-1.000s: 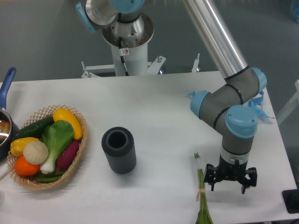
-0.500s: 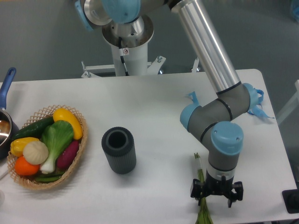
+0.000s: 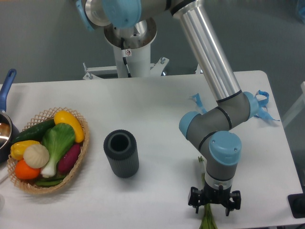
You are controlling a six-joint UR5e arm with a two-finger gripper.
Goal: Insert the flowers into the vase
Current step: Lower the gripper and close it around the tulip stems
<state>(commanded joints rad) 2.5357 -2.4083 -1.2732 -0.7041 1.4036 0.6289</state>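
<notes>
Flowers (image 3: pixel 208 220) lie at the near edge of the table, only green stems showing; blooms cut off below the frame, so colour and count can't be told. A short bit of stem also shows above the gripper, near the wrist. Gripper (image 3: pixel 214 206) sits right over the stems, pointing down, fingers spread either side of them; can't tell if it is clamped on the stems or loose. Arm (image 3: pixel 213 95) runs up and left from there, silver tube with blue caps, and covers part of the stems.

Vase (image 3: pixel 121 153) stands upright, dark grey, ribbed, mouth open, well left of the flowers, near the table middle.

Basket (image 3: pixel 84 143) further left, near the vase but apart, holding a yellow squash, a leafy green, an orange, a white round thing, a purple piece and cucumbers. Blue-handled pan (image 3: pixel 5 119) at the left edge, mostly cut off.

Table (image 3: pixel 157 105) is plain white. Blue ribbon scraps (image 3: pixel 262 107) by the right edge. Robot base (image 3: pixel 131 43) on a white column behind; grey wall beyond. Dark object at the bottom right corner, unclear.
</notes>
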